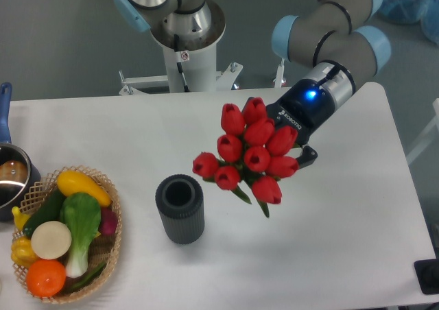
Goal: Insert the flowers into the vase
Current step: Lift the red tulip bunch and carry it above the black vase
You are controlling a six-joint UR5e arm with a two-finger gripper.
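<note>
Above the table's middle: the flowers (250, 156) are carried clear of the surface, blooms toward the camera, to the right of the vase and apart from it.
Gripper (291, 145): clamped on the flowers' stems, its fingers largely hidden behind the blooms.
Vase (180, 208): upright toward the table's (206, 118) front edge, left of centre, mouth open and nothing seen in it.
Step in hand: transport of the bunch toward the vase; insertion not yet done.
Next move: the stems are to be brought over the mouth, pointed downward, then lowered in.
Left edge: a wicker basket (110, 245) of vegetables and a metal pot (10, 180), both well apart from the path.
</note>
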